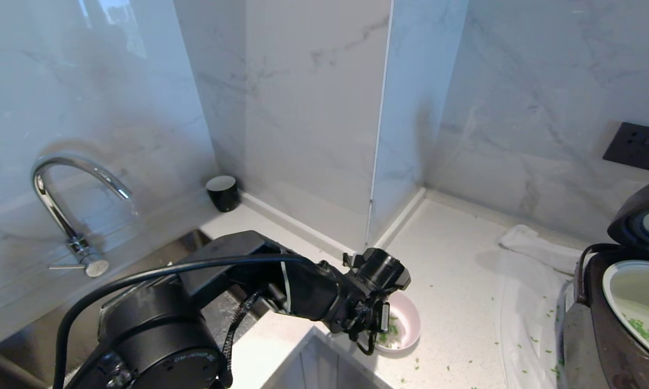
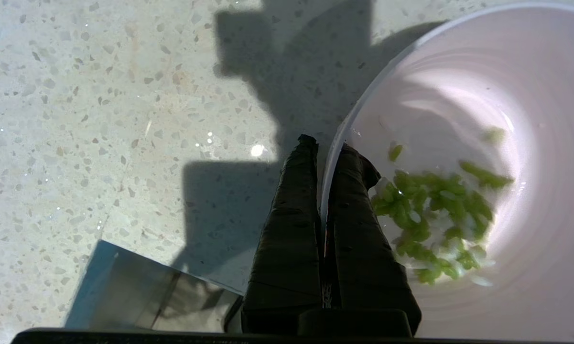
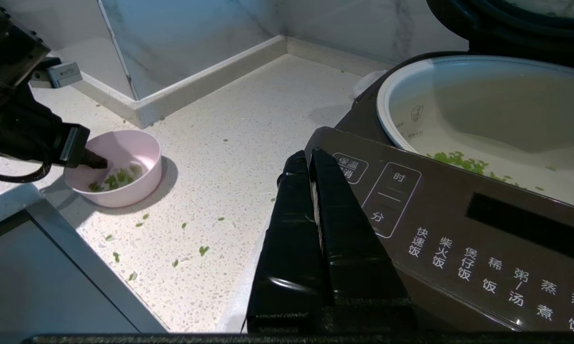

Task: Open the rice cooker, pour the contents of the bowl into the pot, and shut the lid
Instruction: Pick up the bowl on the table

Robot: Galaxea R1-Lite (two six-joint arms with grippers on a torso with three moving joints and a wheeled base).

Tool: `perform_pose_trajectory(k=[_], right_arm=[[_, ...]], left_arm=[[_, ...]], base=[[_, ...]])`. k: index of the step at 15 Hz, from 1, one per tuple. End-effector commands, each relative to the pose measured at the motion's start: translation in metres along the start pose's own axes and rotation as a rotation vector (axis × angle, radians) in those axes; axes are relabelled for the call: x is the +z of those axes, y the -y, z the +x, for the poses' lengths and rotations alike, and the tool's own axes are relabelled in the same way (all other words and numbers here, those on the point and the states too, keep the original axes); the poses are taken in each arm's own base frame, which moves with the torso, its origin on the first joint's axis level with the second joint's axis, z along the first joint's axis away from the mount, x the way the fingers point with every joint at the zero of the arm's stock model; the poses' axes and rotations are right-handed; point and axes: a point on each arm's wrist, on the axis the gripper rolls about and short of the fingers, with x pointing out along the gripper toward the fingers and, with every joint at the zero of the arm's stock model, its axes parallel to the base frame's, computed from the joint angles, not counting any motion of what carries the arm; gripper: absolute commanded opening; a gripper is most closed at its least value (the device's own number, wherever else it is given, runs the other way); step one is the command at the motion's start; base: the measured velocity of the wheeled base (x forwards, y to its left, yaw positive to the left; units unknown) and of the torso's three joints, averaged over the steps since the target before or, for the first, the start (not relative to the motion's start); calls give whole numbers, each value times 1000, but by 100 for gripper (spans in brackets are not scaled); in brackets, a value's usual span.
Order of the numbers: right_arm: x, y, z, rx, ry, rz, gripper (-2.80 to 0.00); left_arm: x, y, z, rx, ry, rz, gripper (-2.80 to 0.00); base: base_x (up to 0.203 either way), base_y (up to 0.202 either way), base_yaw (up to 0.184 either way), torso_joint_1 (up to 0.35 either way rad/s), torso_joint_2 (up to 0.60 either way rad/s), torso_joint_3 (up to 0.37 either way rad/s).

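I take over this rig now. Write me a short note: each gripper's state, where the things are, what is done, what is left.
Left gripper: shut on the rim of the pink bowl, one finger inside, one outside; the bowl sits on the counter.
Right gripper: shut, holding nothing, parked in front of the rice cooker.
Green bits: some are in the bowl; some already lie in the pot, some are scattered on the counter.
Done: the lid is open and the bowl is gripped.
Left: lift the bowl, pour it into the pot, close the lid.
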Motion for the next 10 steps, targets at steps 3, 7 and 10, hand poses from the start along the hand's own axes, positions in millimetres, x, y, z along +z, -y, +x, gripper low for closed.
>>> perform_pose_trajectory(k=[3,7,10], right_arm=[[0,0,0,1,0,0,-280],[0,0,0,1,0,0,-280],[0,0,0,1,0,0,-280]], left_arm=[[-3,-5,5,35,-5,-4,-280],[1,-15,-4,47,-7,-21,-280],[6,-35,-16,79,-29,-43,-280]], base=[[0,0,0,0,0,0],[0,0,0,0,0,0],[0,0,0,0,0,0]])
